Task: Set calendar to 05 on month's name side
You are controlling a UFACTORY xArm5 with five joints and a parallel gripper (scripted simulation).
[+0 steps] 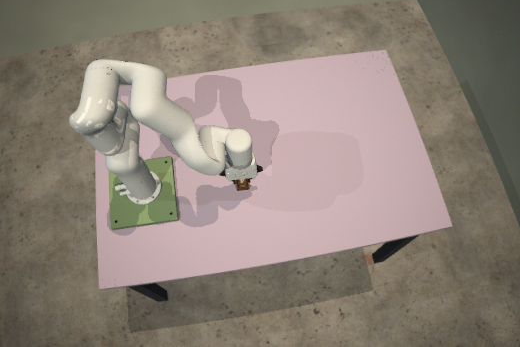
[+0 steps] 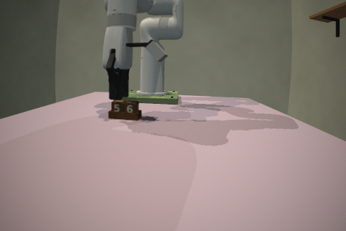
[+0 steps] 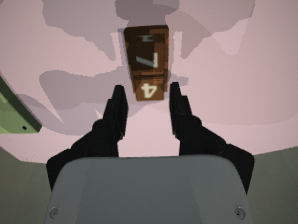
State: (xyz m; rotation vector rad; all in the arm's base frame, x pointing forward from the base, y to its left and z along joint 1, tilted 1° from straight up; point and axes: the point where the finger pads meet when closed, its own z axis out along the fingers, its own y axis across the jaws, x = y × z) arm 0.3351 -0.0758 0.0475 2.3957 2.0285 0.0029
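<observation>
Grey-green walls stand behind a pink table (image 2: 233, 178), and a small wooden shelf (image 2: 329, 12) hangs on the wall at the far right of the exterior view. On the left part of the table, near the arm's green base plate (image 2: 153, 97), sits the brown tray (image 2: 124, 114) with two cubes side by side. From the exterior view, the left cube (image 2: 116, 107) shows a 5 and the right cube (image 2: 130, 108) shows a 6. The gripper (image 2: 118, 96) hangs directly above the left cube, with its black tips very close to the cube's top; contact I cannot confirm. In the wrist view the fingers stand apart and hold nothing. The nearer cube shows a 4 on top and lies between them, and the farther one shows a 7.
</observation>
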